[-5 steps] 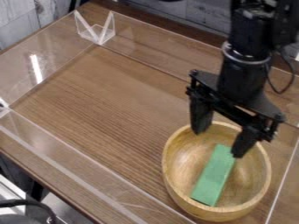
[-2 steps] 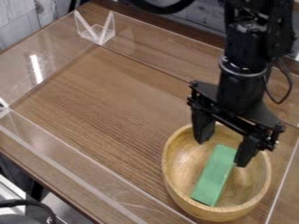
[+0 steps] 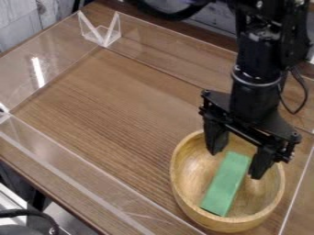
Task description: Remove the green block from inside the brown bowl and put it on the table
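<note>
The green block [image 3: 227, 184] lies flat inside the brown bowl [image 3: 188, 180], leaning along the bowl's floor from near the front rim toward the back right. My gripper [image 3: 241, 152] hangs straight down over the bowl's back half, open, one finger left of the block's upper end and the other right of it. Nothing is between the fingers. The fingertips are at about rim height, just above the block's far end. The table [image 3: 110, 101] is brown wood grain.
Low clear acrylic walls [image 3: 50, 55] border the table on the left and back. A folded clear plastic piece [image 3: 98, 29] stands at the back left corner. The bowl sits at the front right, near the table's edge.
The gripper has drifted slightly lower and toward the front over the bowl, staying open. The block and bowl have not moved.
</note>
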You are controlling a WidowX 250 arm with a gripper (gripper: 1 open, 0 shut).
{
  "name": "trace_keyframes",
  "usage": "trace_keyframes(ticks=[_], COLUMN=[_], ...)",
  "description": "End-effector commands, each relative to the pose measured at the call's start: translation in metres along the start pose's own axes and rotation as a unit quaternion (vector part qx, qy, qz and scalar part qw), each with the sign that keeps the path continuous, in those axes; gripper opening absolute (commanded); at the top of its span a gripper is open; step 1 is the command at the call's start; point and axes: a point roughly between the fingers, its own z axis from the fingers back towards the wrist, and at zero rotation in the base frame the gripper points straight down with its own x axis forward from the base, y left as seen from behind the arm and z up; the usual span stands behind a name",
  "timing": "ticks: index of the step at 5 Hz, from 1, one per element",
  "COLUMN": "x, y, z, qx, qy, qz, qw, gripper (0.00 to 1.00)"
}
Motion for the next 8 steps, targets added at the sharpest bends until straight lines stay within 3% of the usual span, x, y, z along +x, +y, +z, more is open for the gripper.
trace_keyframes(ticks=[1, 8], x=[0.004, 0.007], y=[0.000, 0.011], z=[0.005, 0.005], qx=[-0.007, -0.027], qy=[-0.016, -0.013], qz=[-0.004, -0.012], qw=[0.9998, 0.9995], gripper=[1.00, 1.00])
